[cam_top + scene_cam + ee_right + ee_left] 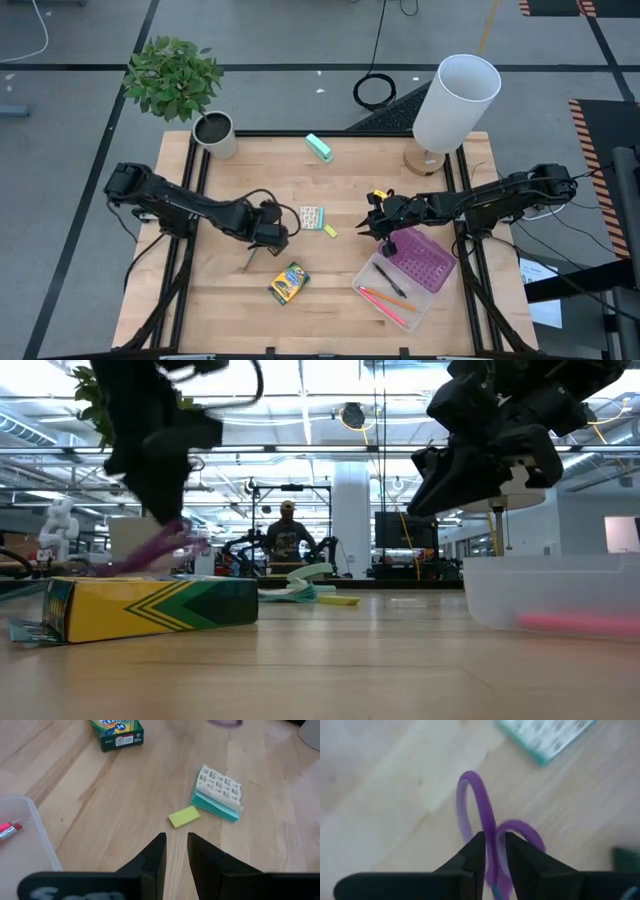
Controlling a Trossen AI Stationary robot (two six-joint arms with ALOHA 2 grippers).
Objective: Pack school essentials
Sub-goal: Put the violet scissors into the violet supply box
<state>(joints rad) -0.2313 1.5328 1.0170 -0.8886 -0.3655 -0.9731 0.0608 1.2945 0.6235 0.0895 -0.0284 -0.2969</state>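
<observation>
Pale wood table [340, 185] is seen from above. Purple scissors [487, 827] are clamped at the handles by the left gripper [268, 236], blades slanting down toward the near edge, tips hard to make out. "24" is legible on the crayon box [116, 732]. The right gripper [372, 225], fingers slightly apart, hangs beside the clear case [412, 275], near an eraser [184, 816].

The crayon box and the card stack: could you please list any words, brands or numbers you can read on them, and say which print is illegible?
"24": on the front face of the crayon box, right wrist view.
Other print on that face and the lettering along its edge: too small to read.
Crayon box side in the low view: green-yellow chevrons only, no text.
Card stack: rows of printed marks, too small to read.
Yellow eraser: no print visible.
</observation>
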